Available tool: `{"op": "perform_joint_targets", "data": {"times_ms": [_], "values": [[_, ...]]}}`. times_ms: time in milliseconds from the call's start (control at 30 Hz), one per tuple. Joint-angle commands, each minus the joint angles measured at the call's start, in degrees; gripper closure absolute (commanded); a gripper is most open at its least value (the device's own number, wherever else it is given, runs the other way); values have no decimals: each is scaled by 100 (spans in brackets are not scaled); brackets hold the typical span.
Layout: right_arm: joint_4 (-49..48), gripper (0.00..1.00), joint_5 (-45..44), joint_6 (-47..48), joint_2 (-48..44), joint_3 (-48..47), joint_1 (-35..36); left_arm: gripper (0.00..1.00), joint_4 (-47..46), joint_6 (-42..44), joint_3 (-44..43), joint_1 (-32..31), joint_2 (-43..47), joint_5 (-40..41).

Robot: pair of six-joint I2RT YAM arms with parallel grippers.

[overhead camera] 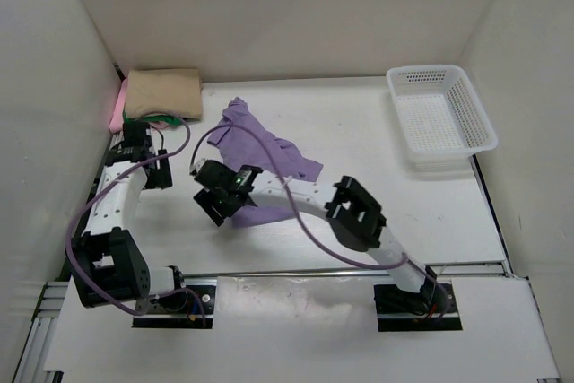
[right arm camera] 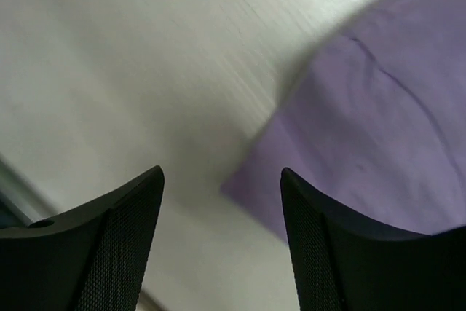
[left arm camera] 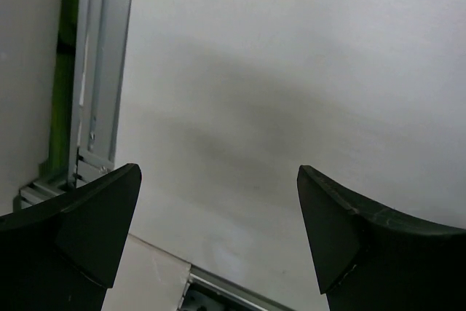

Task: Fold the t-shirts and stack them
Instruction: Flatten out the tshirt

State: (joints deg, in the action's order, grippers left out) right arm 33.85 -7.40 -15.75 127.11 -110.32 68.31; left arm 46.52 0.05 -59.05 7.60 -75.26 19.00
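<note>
While left pincer point(left arm camera: 218, 180) and right pincer point(right arm camera: 222, 176) gaped empty, crumpled lavender purple cloth t-shirt point(overhead camera: 269, 145) lay on white counter point(overhead camera: 359, 132).
Folded tan cloth t-shirt point(overhead camera: 163, 91) sat at far-left corner.

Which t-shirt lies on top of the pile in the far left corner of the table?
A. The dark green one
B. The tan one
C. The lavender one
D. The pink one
B: the tan shirt covers the pile, with only edges of the green shirt and the pink shirt showing beneath it; the lavender shirt lies apart, unfolded.
</note>
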Motion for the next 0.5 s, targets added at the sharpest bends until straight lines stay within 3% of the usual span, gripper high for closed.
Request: {"op": "perform_joint_targets", "data": {"times_ms": [0,200,333,400,467], "values": [[1027,31,-208,108,762,-621,-55,0,32,-5,270,312,372,-362],[1203,33,-1070,-288,763,-211,-55,0,155,-5,324,313,495,-485],[1308,38,-984,-481,701,11,-2,0,260,-5,157,313,495,-608],[1362,39,-458,-421,754,11,-2,0,261,-5,157,313,495,-661],[1362,56,139,-176,815,72,-2,0,261,-5,157,313,548,-661]]}}
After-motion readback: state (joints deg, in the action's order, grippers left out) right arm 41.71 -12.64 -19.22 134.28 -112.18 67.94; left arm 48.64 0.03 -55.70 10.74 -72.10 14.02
